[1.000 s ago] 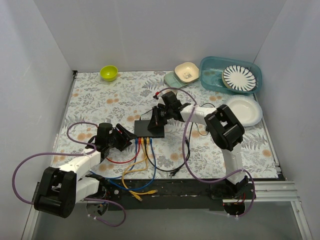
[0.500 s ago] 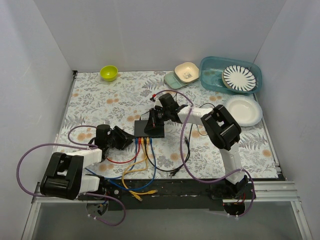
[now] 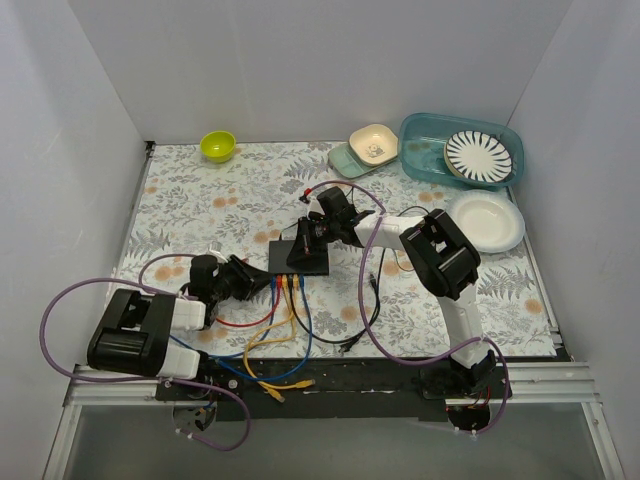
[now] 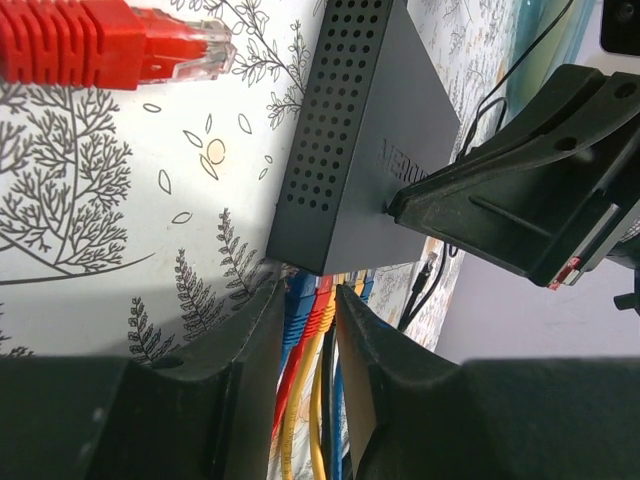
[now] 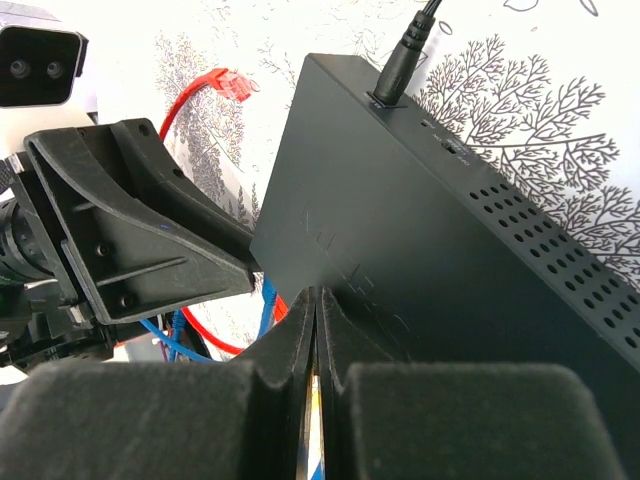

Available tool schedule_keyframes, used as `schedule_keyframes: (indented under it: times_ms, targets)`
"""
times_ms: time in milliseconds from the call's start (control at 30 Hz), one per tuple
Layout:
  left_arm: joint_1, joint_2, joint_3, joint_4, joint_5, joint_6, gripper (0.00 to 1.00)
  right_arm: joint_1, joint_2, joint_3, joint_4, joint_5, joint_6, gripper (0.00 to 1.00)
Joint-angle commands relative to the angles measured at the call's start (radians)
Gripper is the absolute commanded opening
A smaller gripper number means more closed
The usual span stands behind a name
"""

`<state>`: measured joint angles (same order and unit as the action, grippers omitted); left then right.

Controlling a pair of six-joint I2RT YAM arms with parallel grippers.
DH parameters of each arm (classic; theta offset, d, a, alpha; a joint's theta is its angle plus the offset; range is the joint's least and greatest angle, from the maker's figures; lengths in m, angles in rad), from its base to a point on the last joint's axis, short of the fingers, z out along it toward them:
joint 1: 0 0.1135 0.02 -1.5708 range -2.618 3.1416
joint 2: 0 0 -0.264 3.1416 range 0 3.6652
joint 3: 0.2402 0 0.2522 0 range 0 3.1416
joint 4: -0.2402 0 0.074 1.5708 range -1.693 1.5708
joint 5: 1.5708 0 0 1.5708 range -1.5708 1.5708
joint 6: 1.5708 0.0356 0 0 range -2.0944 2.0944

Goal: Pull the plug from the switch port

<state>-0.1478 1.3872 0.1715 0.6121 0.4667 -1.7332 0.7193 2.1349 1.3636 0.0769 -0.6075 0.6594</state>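
The black switch (image 3: 316, 263) lies mid-table, with blue, red and yellow plugs (image 3: 287, 283) in its near-edge ports. My left gripper (image 3: 258, 281) is open at the left end of that row. In the left wrist view, the left gripper (image 4: 305, 295) has a blue plug (image 4: 298, 300) and a red plug (image 4: 320, 305) between its fingers, right at the switch (image 4: 360, 150). My right gripper (image 3: 298, 248) is shut and empty, with its tips resting on the switch's top (image 5: 420, 230); it also shows in the right wrist view (image 5: 318, 295). A loose red plug (image 4: 180, 45) lies on the cloth beside the switch.
A black power cord (image 5: 405, 60) enters the switch's far edge. Loose cables and a yellow plug (image 3: 275, 385) trail to the front edge. A green bowl (image 3: 218, 146), a beige bowl (image 3: 373, 143), a teal bin (image 3: 425, 160) holding a striped plate, and a white plate (image 3: 487, 220) stand at the back and right.
My left gripper has barely moved, still at the switch's port row. My right gripper has shifted slightly left over the switch.
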Motion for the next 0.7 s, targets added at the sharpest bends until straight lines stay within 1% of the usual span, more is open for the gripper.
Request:
schedule_keyframes:
  times_ms: [0, 233, 500, 667]
  targets:
    - [0.001, 0.022, -0.018, 0.077, 0.041, 0.008, 0.26, -0.006, 0.036, 0.008, -0.031, 0.028, -0.012, 0.06]
    - [0.001, 0.096, -0.013, 0.143, 0.075, 0.004, 0.23, -0.006, 0.039, 0.012, -0.043, 0.037, -0.017, 0.06]
    - [0.002, 0.121, -0.012, 0.16, 0.066, -0.014, 0.27, -0.007, 0.037, 0.014, -0.049, 0.043, -0.021, 0.07]
    - [0.007, 0.134, -0.015, 0.178, 0.047, -0.042, 0.22, -0.007, 0.039, 0.011, -0.049, 0.038, -0.021, 0.07]
